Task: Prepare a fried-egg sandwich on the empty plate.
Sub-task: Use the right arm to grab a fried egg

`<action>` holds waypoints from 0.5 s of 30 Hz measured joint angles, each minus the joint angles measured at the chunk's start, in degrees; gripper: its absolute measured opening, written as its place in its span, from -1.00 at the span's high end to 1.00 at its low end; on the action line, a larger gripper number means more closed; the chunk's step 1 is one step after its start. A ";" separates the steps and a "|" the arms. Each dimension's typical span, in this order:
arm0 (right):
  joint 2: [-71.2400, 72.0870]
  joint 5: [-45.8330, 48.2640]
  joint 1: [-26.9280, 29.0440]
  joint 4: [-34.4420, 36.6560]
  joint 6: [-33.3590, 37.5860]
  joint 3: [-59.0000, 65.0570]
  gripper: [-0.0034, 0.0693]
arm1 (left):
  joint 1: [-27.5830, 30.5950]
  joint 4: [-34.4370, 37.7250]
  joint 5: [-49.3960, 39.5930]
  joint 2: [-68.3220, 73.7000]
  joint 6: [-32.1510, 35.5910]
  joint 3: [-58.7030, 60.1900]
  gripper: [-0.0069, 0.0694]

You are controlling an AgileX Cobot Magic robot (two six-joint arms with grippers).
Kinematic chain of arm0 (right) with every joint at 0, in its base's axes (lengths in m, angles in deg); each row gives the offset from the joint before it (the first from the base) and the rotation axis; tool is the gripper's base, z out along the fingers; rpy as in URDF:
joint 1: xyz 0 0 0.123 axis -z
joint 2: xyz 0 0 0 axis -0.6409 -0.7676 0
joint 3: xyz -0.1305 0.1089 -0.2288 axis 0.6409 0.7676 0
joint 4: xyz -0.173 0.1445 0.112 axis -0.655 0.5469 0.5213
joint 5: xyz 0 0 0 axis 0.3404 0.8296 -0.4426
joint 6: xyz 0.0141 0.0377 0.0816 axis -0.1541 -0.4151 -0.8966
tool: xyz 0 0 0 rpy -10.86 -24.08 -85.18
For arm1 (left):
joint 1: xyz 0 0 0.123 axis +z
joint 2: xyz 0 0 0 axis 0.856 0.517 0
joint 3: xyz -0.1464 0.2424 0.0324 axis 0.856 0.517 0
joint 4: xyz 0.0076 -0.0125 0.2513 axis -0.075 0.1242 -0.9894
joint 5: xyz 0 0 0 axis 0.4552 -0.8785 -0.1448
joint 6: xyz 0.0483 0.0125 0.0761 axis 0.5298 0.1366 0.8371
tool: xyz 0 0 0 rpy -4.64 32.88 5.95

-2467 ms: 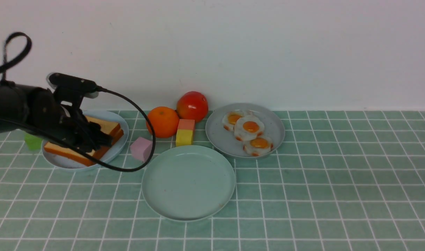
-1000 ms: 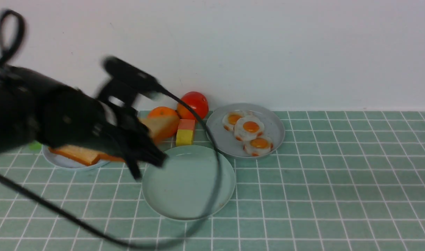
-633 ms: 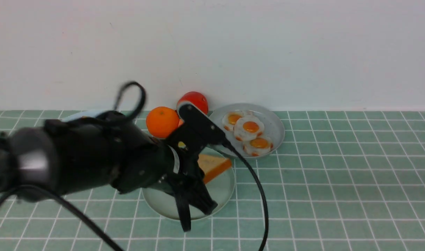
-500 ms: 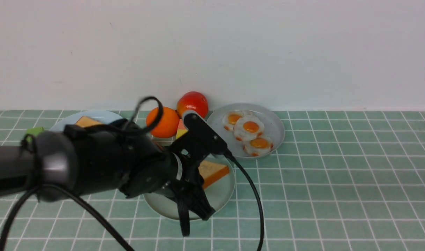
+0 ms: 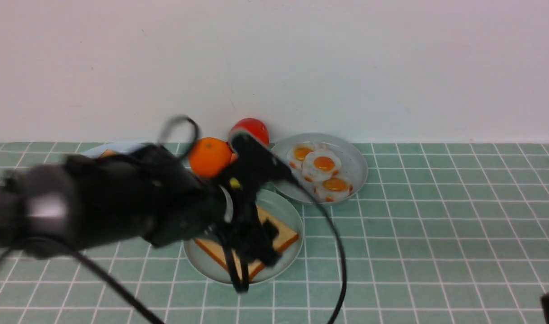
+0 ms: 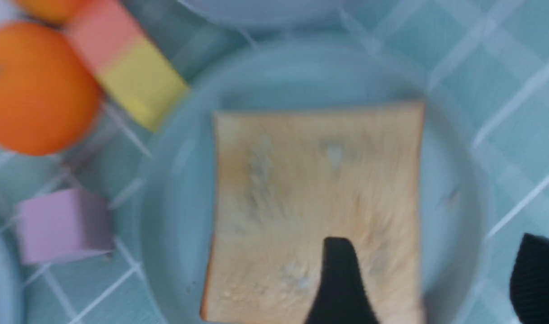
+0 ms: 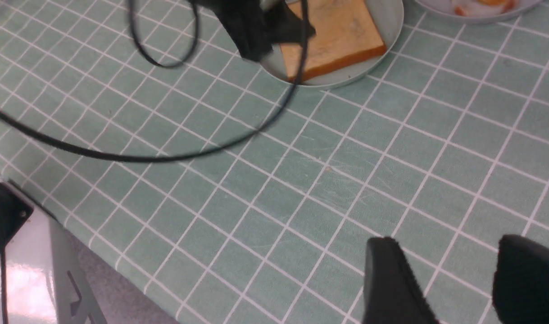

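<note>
One toast slice (image 5: 287, 237) lies flat on the mint-green empty plate (image 5: 285, 210). My left gripper (image 5: 255, 265) hovers low over it, open. In the left wrist view one finger (image 6: 342, 279) crosses the toast (image 6: 319, 189) and the other stands past the plate's rim (image 6: 477, 216). Three fried eggs (image 5: 321, 165) rest on the grey plate (image 5: 360, 173) behind. A sliver of another toast (image 5: 106, 154) shows on the blue plate (image 5: 121, 146), mostly hidden by my left arm. My right gripper (image 7: 454, 270) is open over bare tiles near the front right, holding nothing.
An orange (image 5: 208, 156) and a tomato (image 5: 252, 128) sit behind the mint plate. A pink-and-yellow block (image 6: 125, 67) and a purple block (image 6: 62, 225) lie beside it. The left arm's cable (image 7: 166, 155) trails over the tiles. The table's front edge (image 7: 98, 238) is close.
My left arm swung the toast from the blue plate over to the mint plate, lowered it flat and opened its jaws. The toast now rests on the plate.
</note>
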 joint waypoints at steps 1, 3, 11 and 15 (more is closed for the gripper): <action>-1.36 -0.51 0.00 0.00 0.00 0.00 0.00 | 0.00 0.25 -0.80 -3.10 -2.57 -0.13 -0.32; -4.91 -2.10 0.00 0.05 0.00 -0.35 0.09 | 0.00 0.65 -3.15 -10.46 -6.96 -0.34 -0.01; -23.83 -7.58 -0.63 -0.01 3.29 -8.41 0.74 | 0.00 3.37 -10.89 -39.73 -13.06 6.44 0.85; -32.74 -8.41 -2.45 -0.33 4.77 -14.39 0.87 | 0.00 5.79 -11.50 -50.77 -13.25 14.79 0.85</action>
